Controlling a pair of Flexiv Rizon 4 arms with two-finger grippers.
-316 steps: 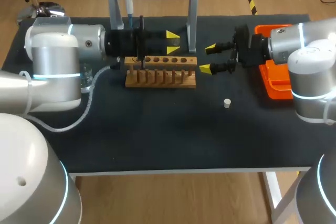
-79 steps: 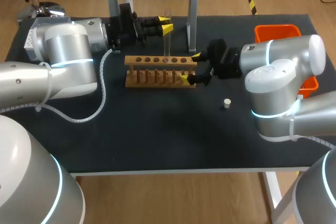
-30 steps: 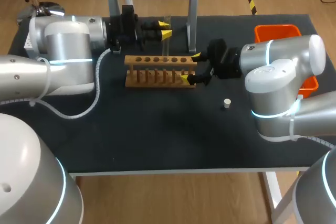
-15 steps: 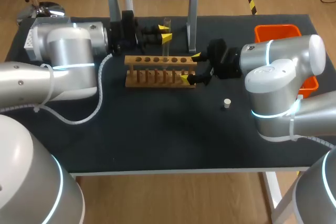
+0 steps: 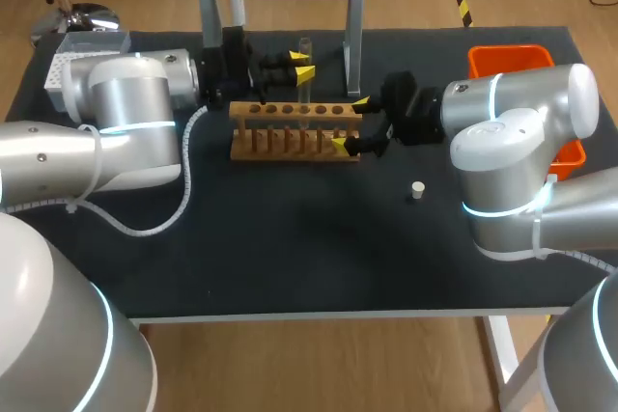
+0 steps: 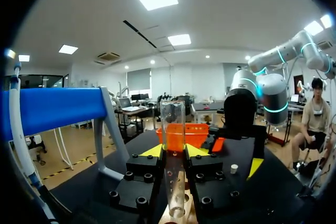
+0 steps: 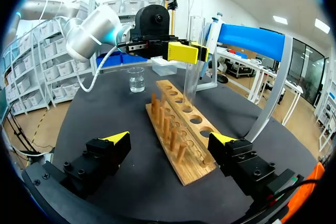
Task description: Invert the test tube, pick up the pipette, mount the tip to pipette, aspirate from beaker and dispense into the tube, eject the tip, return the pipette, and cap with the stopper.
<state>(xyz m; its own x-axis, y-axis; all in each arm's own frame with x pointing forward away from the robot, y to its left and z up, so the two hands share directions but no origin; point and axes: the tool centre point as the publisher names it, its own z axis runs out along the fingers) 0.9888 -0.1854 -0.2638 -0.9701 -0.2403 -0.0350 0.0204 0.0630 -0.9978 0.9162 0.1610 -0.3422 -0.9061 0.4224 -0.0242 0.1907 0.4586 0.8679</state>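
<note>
One step is nearly closing: the left gripper (image 5: 304, 65), clenched on the test tube (image 6: 172, 124), is lowering it mouth-up into the rack (image 5: 290, 147), the right gripper (image 5: 350, 123) hanging open around its end.

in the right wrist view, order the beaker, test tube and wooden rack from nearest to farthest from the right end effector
1. Wooden rack, its near end between the right end effector fingers.
2. Test tube, upright over the rack's middle.
3. Beaker, beyond the rack's far end.
</note>
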